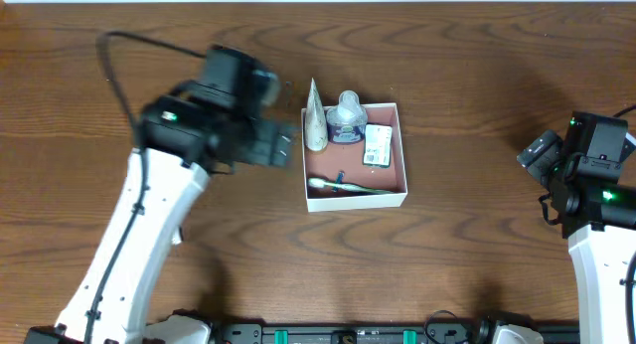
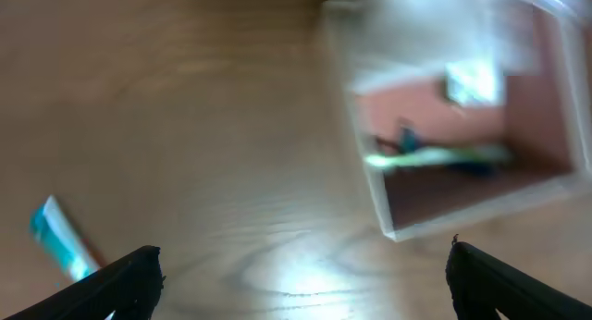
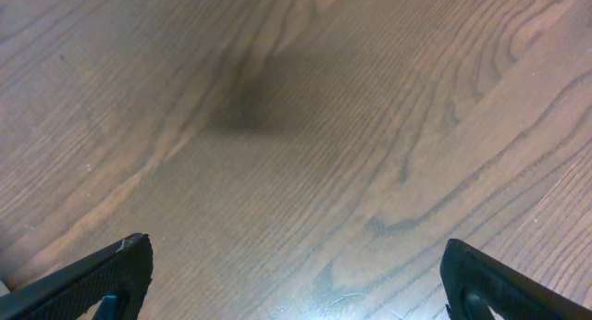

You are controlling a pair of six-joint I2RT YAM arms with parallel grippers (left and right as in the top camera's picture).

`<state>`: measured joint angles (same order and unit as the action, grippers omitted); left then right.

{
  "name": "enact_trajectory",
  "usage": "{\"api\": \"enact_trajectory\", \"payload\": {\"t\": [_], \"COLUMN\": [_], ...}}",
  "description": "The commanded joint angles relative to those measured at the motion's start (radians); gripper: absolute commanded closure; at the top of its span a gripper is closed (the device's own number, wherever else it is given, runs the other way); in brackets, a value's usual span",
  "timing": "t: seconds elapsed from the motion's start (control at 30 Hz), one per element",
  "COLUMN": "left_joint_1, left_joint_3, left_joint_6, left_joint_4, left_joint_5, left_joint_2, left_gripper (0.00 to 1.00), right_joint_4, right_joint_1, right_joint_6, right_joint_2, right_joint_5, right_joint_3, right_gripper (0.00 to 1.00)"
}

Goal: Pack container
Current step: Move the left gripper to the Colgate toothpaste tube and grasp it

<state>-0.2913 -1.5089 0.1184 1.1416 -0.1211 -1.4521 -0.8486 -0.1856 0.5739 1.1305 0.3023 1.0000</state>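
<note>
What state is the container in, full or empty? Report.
Partly full: the container holds a toothbrush, a bottle and a packet, and much of its red inside is bare.

Wide-open right gripper [image 3: 296,281] above bare wooden table [image 3: 305,126]

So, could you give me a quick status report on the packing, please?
Left gripper open, empty, beside container. Right gripper open, over table. Toothbrush, bottle, packet inside. Nothing blocking the opening.
</note>
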Motion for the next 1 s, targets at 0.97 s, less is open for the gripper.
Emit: {"api": "enact_trajectory", "payload": {"t": [0.97], "left_joint_1": [0.594], "left_joint_3": [0.552], "left_joint_6": [0.336], "left_joint_4": [-0.246], "left_joint_5": [0.045], "left_joint_2": [-0.001], "left_gripper": [0.02], "right_joint_4": [-0.002], "right_joint_1": [-0.008], "right_joint_6": [0.016], "right_joint_2": [0.001], "right_joint_5": [0.003], "right_joint_3": [0.006], "right_gripper": [0.01]}}
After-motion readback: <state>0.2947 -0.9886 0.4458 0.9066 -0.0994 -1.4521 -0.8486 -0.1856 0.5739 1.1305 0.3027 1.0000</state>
